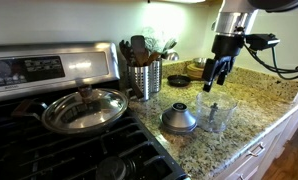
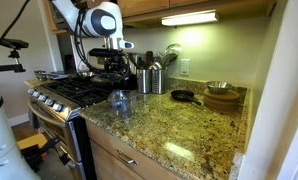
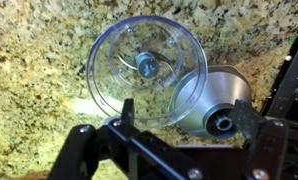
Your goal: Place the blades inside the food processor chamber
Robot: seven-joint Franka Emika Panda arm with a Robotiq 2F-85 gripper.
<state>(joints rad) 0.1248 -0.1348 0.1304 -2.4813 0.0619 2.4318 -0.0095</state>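
While the claw [image 3: 187,120] hangs open, one chamber [image 3: 111,62] holds one blade piece [image 3: 144,62] beside one grey dome [image 3: 217,100]

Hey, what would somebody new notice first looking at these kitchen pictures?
The clear see-through plastic bowl on the speckled granite counter sits at the upper middle of the wrist view, with a small bluish-grey blade piece at its centre. A grey metallic dome with a knob sits close beside it, and in an exterior view the robot's black claw hangs open above the bowl.
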